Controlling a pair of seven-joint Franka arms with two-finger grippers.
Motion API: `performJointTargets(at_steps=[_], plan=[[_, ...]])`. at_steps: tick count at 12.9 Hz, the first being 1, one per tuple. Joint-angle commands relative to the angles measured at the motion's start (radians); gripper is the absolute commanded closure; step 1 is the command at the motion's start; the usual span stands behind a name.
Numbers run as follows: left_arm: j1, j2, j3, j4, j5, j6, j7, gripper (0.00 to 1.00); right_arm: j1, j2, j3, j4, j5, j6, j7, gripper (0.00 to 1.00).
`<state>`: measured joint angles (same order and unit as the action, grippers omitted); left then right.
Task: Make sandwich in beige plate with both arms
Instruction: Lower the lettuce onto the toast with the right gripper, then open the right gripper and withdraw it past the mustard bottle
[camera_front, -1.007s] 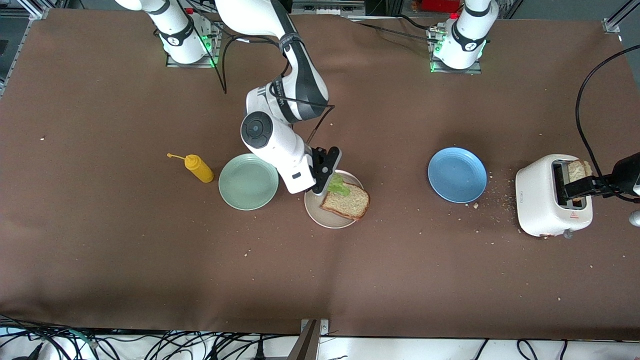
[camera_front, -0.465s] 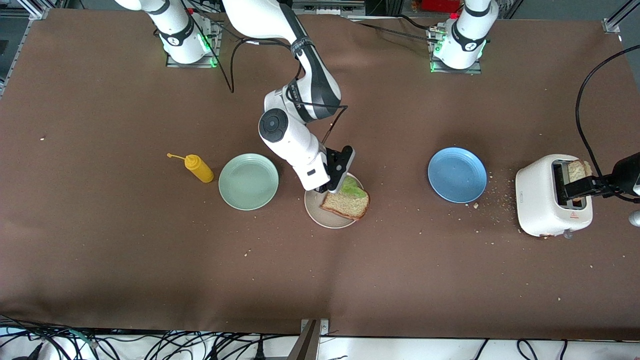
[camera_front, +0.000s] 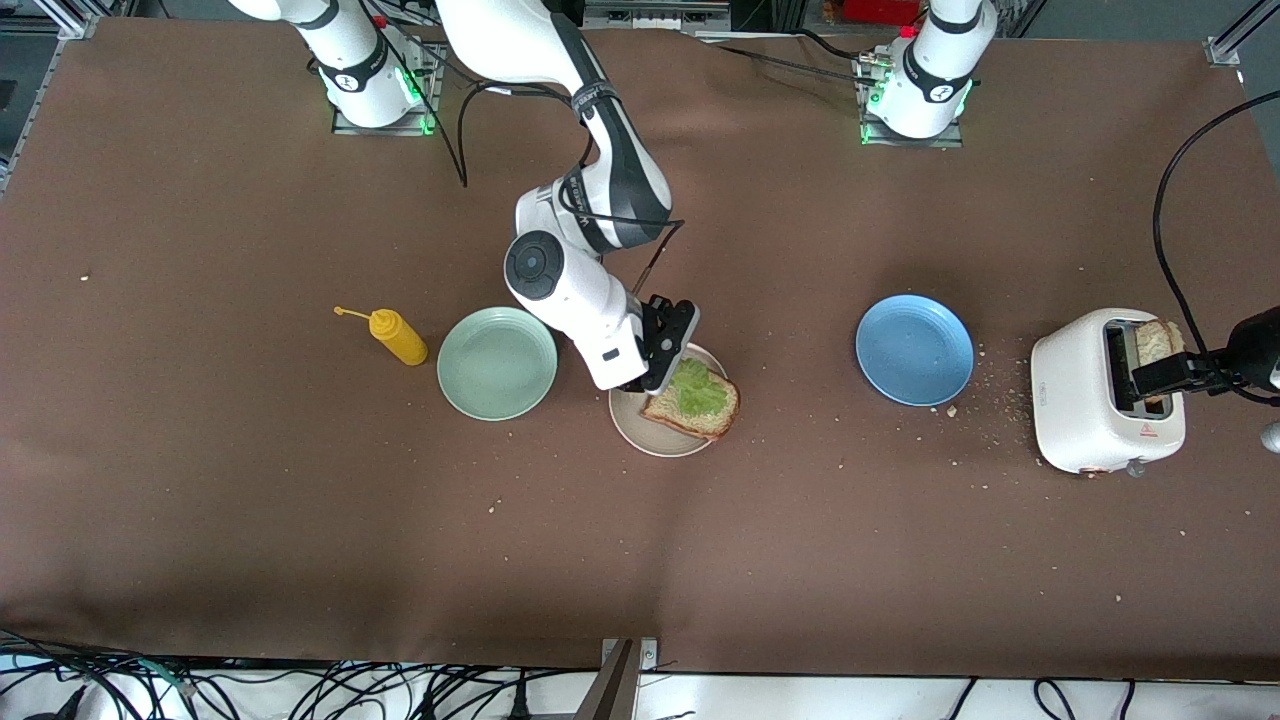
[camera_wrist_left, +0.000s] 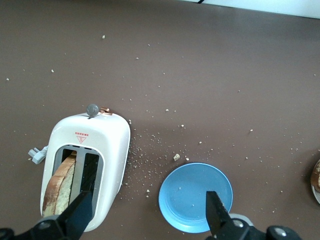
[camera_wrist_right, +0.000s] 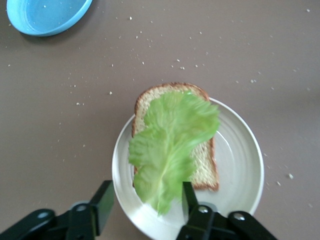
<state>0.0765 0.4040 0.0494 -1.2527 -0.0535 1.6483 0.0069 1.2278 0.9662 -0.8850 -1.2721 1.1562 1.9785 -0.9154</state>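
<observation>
I am finding the lettuce leaf (camera_wrist_right: 172, 145) lying on the bread slice (camera_wrist_right: 202, 165) in the beige plate (camera_wrist_right: 240, 165), just under the right gripper (camera_wrist_right: 145, 202), jaws parted, empty. I am holding the left gripper (camera_wrist_left: 147, 212) wide over the toaster (camera_wrist_left: 107, 145), its only slice (camera_wrist_left: 57, 185) nearest that arm.

With the beige plate (camera_front: 640, 432) as landmark: a bread slice (camera_front: 712, 412) lies on it, a lettuce leaf (camera_front: 696, 390) on the slice; the mint plate (camera_front: 497, 362) sits just beside it toward the right arm's end, the sauce bottle (camera_front: 398, 337) past that; the blue plate (camera_front: 914, 349) and toaster (camera_front: 1085, 400) lie toward the left arm's end
</observation>
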Motion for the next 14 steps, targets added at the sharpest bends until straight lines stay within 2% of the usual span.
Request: performJointTargets(at_steps=[1, 7, 10, 11, 13, 14], plan=[[0.008, 0.006, -0.01, 0.007, 0.026, -0.007, -0.004, 0.0, -0.014, -0.044, -0.078, 0.013, 0.016, -0.171, 0.004, 0.01], [0.02, 0.015, -0.01, -0.007, 0.017, -0.018, -0.037, 0.0, -0.018, -0.06, -0.405, 0.005, 0.002, -0.614, 0.012, 0.01], [0.023, 0.013, -0.011, -0.014, 0.008, -0.022, -0.065, 0.0, -0.048, -0.058, -0.452, 0.005, -0.032, -0.691, 0.01, 0.01], [0.025, 0.013, -0.011, -0.017, 0.008, -0.037, -0.055, 0.0, -0.06, -0.06, -0.451, 0.003, -0.035, -0.693, 0.012, 0.01], [0.046, 0.006, -0.01, -0.016, 0.001, -0.149, -0.051, 0.0, -0.077, -0.066, -0.408, 0.005, -0.045, -0.691, 0.039, 0.01], [0.063, 0.007, -0.013, -0.016, -0.003, -0.162, -0.053, 0.0, -0.114, -0.098, -0.347, 0.005, -0.067, -0.685, 0.055, 0.01]])
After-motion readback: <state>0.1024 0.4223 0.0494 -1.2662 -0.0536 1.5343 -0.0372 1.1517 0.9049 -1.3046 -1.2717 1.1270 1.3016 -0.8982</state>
